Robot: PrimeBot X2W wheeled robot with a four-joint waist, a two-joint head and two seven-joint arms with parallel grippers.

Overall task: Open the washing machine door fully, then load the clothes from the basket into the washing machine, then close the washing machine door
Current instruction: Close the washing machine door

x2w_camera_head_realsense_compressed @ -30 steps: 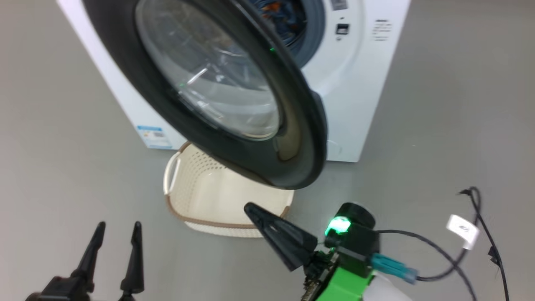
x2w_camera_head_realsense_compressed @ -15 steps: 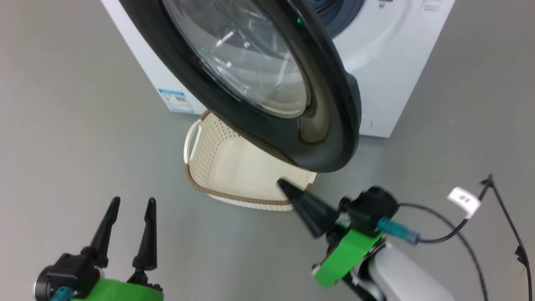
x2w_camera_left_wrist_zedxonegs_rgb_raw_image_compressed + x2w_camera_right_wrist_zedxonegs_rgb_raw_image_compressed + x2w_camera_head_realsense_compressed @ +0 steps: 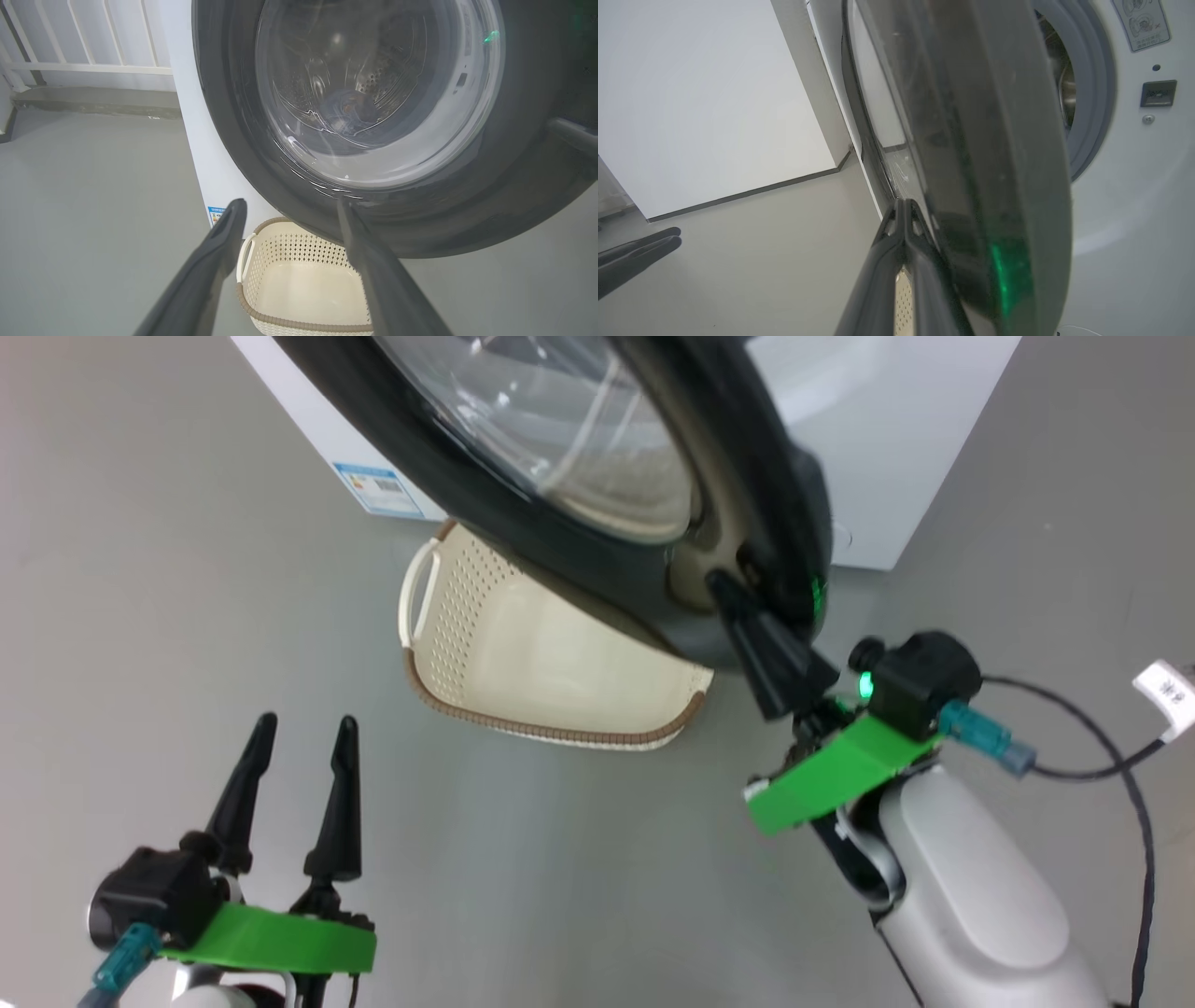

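Observation:
The washing machine door (image 3: 597, 579) stands partly open, its black rim and glass bowl hanging over the empty basket (image 3: 551, 663) on the floor. My right gripper (image 3: 721, 583) is shut with nothing in it. Its tip rests against the door's outer face beside the handle recess; in the right wrist view the right gripper (image 3: 903, 204) lies along the rim (image 3: 994, 163). My left gripper (image 3: 306, 723) is open, low and left, apart from the basket. Through the glass a dim blue heap, the clothes (image 3: 348, 105), lies in the drum of the washing machine (image 3: 887, 448).
A black cable with a white tag (image 3: 1167, 686) hangs from my right wrist camera. A white railing (image 3: 93, 70) and a low step stand left of the machine. Bare grey floor lies around the basket, and the blue-grey gasket (image 3: 1097, 116) shows behind the door.
The head camera has tilted, so the whole picture has shifted. My shut right gripper has moved from in front of the basket to the door's lower free edge. The left gripper stays open.

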